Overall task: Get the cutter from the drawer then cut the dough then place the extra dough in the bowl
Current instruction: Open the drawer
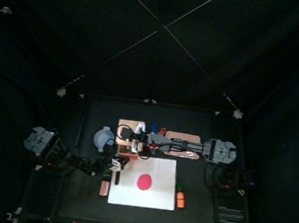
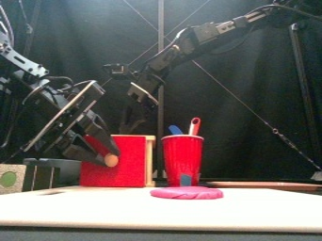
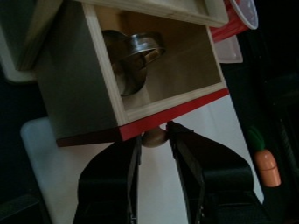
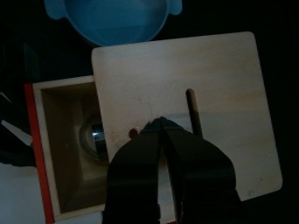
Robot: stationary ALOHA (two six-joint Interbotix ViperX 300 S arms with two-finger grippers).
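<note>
The pale wooden box (image 4: 187,96) has its drawer pulled out, and the round metal cutter (image 3: 135,54) lies inside it. My left gripper (image 3: 153,142) is shut on the small knob (image 3: 153,133) of the red drawer front (image 2: 123,165). My right gripper (image 4: 165,125) rests shut on the box's top. The flat red dough disc (image 1: 142,180) lies on the white cutting board (image 1: 159,199), pink and low in the front view. The blue-grey bowl (image 4: 117,17) stands just left of the box.
A red cup (image 2: 183,158) with a blue and a red toy knife stands beside the drawer front, behind the dough. Small orange toy foods lie left (image 1: 104,189) and right (image 1: 179,199) of the board.
</note>
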